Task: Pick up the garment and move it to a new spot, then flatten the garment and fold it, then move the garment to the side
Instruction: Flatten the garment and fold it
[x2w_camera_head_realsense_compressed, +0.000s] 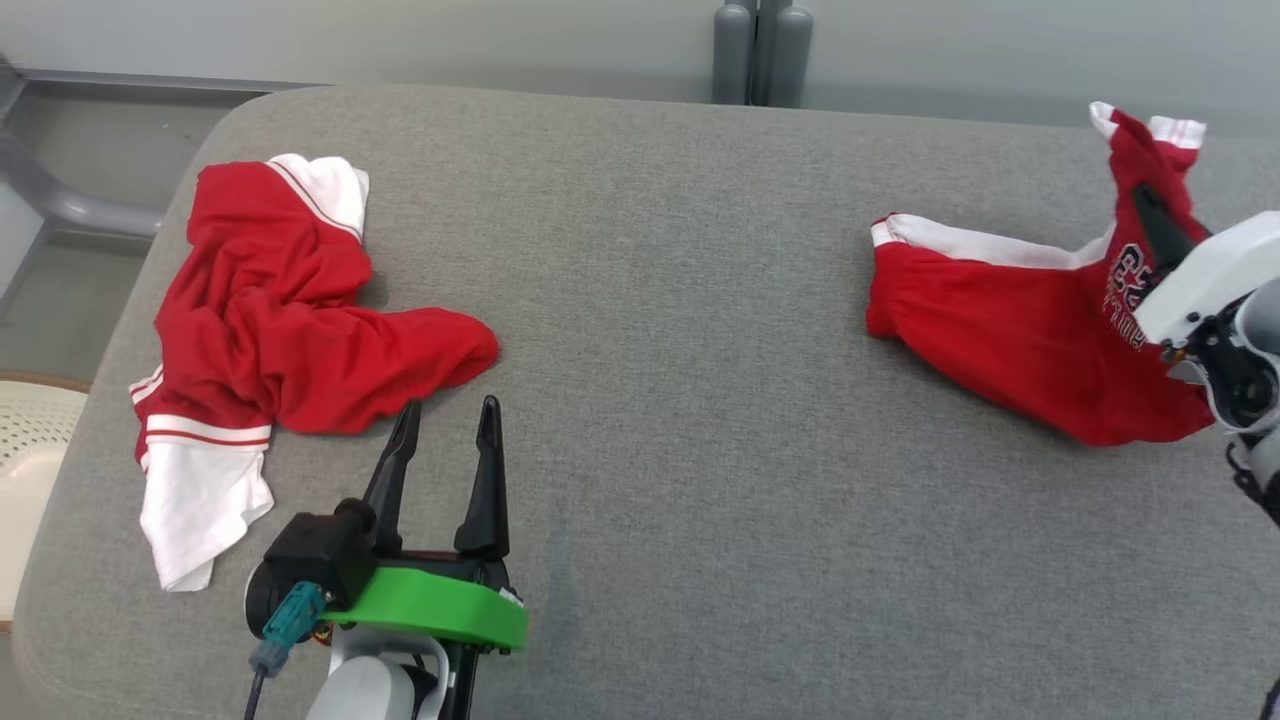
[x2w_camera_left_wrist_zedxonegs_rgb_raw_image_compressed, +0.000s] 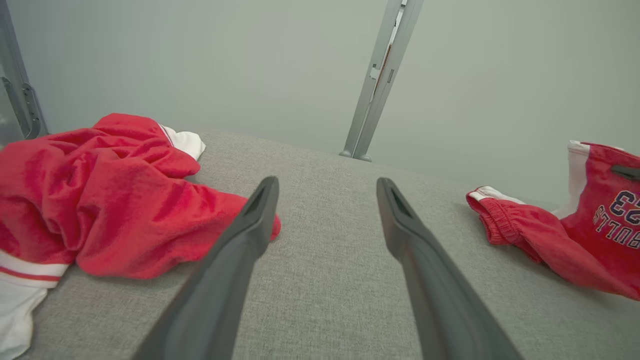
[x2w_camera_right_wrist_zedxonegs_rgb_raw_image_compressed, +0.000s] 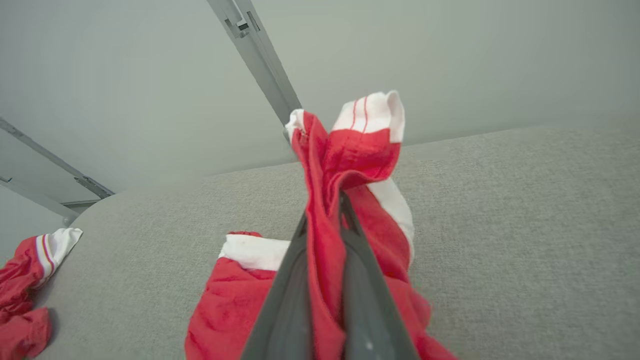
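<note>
The garment (x2w_camera_head_realsense_compressed: 1020, 330) is a pair of red shorts with white trim and a dark printed logo, at the right of the grey padded table (x2w_camera_head_realsense_compressed: 680, 300). My right gripper (x2w_camera_head_realsense_compressed: 1145, 200) is shut on one leg of it and holds that part lifted, while the rest trails on the table. In the right wrist view the red cloth (x2w_camera_right_wrist_zedxonegs_rgb_raw_image_compressed: 350, 150) runs pinched between the closed fingers of my right gripper (x2w_camera_right_wrist_zedxonegs_rgb_raw_image_compressed: 325, 210). My left gripper (x2w_camera_head_realsense_compressed: 448, 408) stands open near the front, nothing between its fingers (x2w_camera_left_wrist_zedxonegs_rgb_raw_image_compressed: 240, 240). The garment (x2w_camera_left_wrist_zedxonegs_rgb_raw_image_compressed: 550, 240) lies far to its right.
A second red and white garment (x2w_camera_head_realsense_compressed: 270, 330) lies crumpled at the table's left, just beyond my left fingertips, also in the wrist views (x2w_camera_left_wrist_zedxonegs_rgb_raw_image_compressed: 100, 200) (x2w_camera_right_wrist_zedxonegs_rgb_raw_image_compressed: 25, 290). Grey posts (x2w_camera_head_realsense_compressed: 760, 50) stand behind the far edge. A cream perforated object (x2w_camera_head_realsense_compressed: 30, 440) sits off the left edge.
</note>
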